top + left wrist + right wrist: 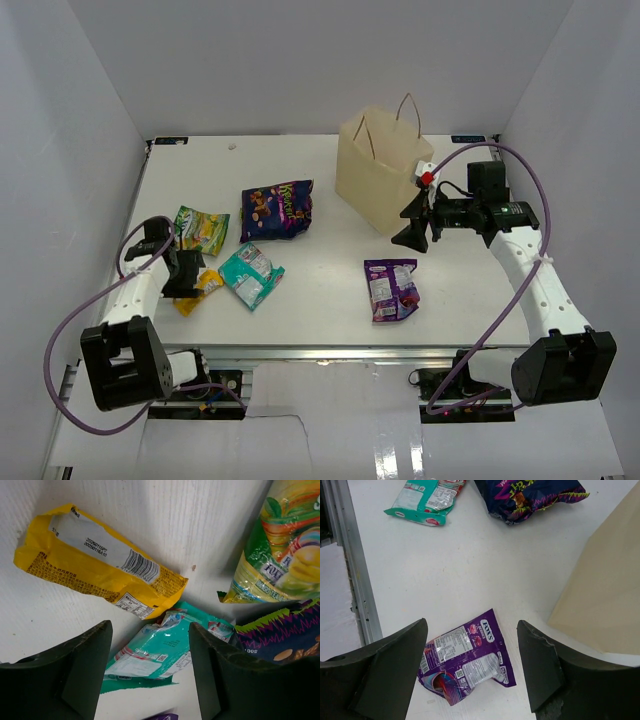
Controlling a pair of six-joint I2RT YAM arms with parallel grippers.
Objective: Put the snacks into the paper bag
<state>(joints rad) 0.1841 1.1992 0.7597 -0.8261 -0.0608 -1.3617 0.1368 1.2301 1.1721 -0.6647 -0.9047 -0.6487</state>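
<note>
The tan paper bag (pixel 380 175) stands upright at the back right; its side shows in the right wrist view (pixel 605 595). My right gripper (pixel 412 232) is open and empty beside the bag, above a small purple packet (pixel 392 288) (pixel 465 662). My left gripper (pixel 188 272) is open and empty, low over a yellow packet (pixel 197 291) (pixel 95 560) and the teal packet (pixel 250 275) (pixel 165 647). A green-yellow packet (pixel 200 228) (pixel 280 550) and a large purple packet (pixel 277 210) (pixel 285 635) lie further back. No red packet or brown candy is in view.
White walls close in the table (pixel 320 255) on the left, back and right. A metal rail (pixel 355 575) runs along the table's near edge. The right arm's purple cable (pixel 520 165) arcs to the right of the bag.
</note>
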